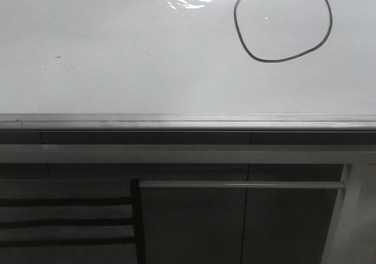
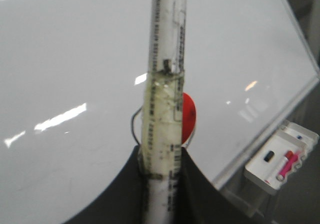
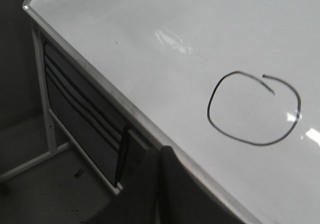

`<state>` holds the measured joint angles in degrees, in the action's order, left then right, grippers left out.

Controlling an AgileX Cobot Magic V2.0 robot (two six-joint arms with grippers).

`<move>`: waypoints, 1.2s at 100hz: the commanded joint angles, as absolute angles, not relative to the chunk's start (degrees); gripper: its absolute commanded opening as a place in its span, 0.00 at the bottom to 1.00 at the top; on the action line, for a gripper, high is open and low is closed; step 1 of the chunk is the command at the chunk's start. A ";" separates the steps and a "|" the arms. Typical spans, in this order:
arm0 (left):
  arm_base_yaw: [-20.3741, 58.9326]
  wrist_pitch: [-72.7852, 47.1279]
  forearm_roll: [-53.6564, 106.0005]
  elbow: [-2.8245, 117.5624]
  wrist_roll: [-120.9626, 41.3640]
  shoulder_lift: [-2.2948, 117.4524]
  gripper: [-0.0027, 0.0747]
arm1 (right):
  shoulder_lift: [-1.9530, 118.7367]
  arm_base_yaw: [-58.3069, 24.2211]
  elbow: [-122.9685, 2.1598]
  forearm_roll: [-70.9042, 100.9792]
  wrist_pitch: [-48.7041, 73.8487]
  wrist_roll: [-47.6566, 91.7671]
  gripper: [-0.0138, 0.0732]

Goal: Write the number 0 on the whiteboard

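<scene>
Thin black hand-drawn loop, the number 0 (image 1: 283, 26), sits near glossy white whiteboard (image 1: 117, 58) far right corner, ends overlapping. Left tool (image 2: 161, 176) clamps white taped marker (image 2: 162, 109), upright; right tool (image 3: 159, 156) state indeterminate.

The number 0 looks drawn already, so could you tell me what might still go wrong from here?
1. The number 0 is not fully closed: the right wrist view shows a small gap where the stroke ends overlap at the top, so it may read as unfinished.
2. The left gripper is shut on the taped marker clear of the whiteboard; a careless move might leave a stray line.
3. Glare across the loop's top in the front view could hide defects.
</scene>
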<state>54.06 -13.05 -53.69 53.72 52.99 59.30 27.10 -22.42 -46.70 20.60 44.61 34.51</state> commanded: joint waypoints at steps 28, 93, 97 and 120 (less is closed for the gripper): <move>21.95 25.51 -51.22 58.02 65.76 77.06 0.01 | 23.34 -22.09 -42.86 23.03 39.72 31.51 0.08; 19.98 11.31 -51.60 63.76 65.47 86.52 0.57 | 23.45 -22.09 -42.86 23.15 38.82 31.51 0.08; 19.98 10.97 -51.60 63.76 65.47 86.76 0.64 | 23.45 -22.09 -42.86 23.15 38.74 31.51 0.08; 19.98 7.88 -51.76 63.76 65.47 86.20 0.76 | 23.45 -22.09 -42.86 23.15 37.67 31.51 0.08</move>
